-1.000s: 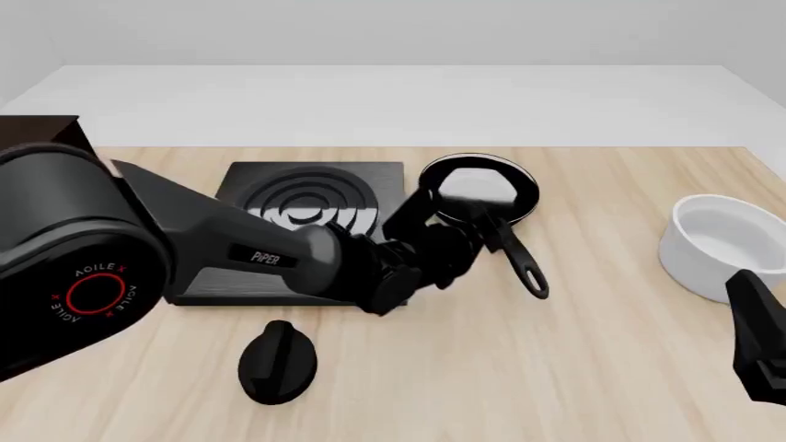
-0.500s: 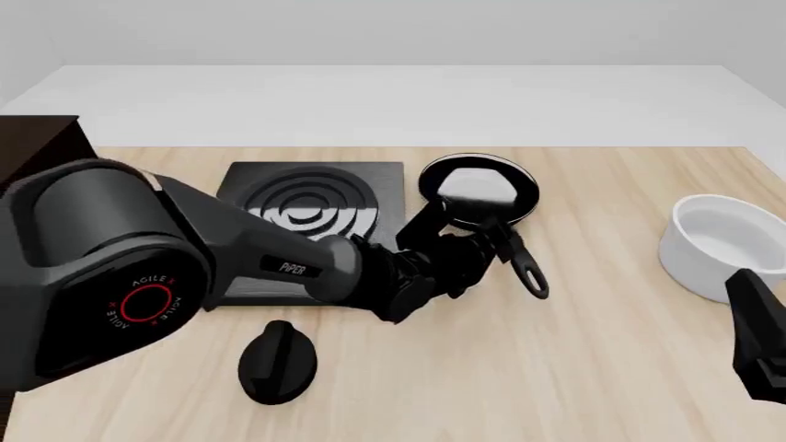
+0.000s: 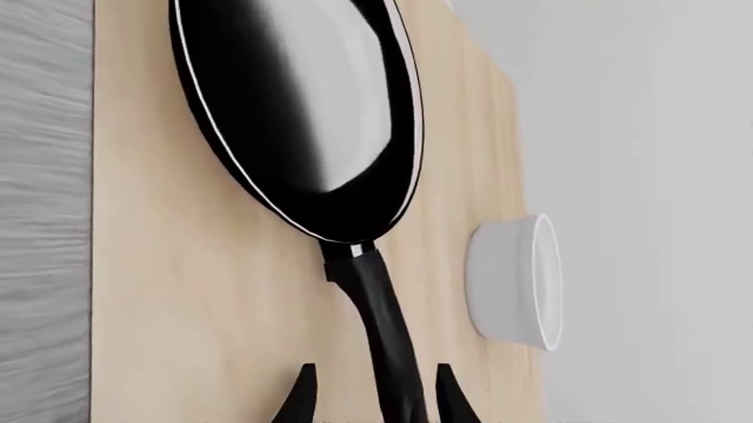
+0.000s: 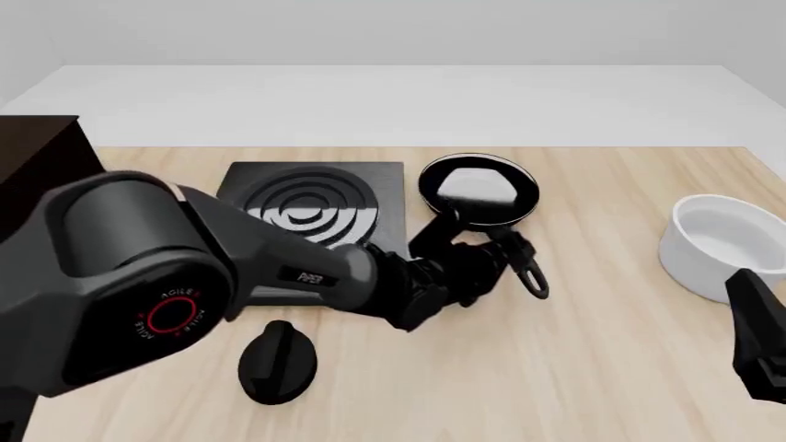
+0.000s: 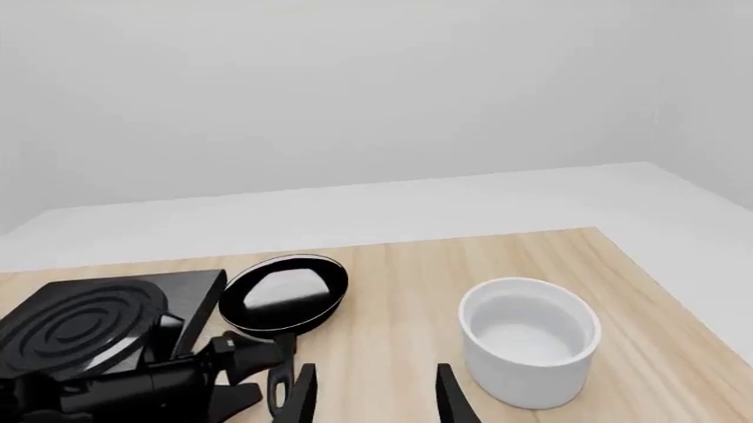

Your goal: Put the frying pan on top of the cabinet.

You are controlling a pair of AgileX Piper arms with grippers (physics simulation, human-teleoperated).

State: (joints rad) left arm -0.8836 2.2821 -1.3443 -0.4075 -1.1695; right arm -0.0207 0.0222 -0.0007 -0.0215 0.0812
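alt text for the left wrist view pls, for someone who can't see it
The left end effector has its two open fingertips on either side of the frying pan's long black handle, not yet closed on it. The glossy black pan lies on the wooden table, with a white bowl beyond it and a grey stove plate at the edge.

frying pan [image 4: 479, 191]: glossy black, flat on table | cabinet [image 4: 37, 157]: far left
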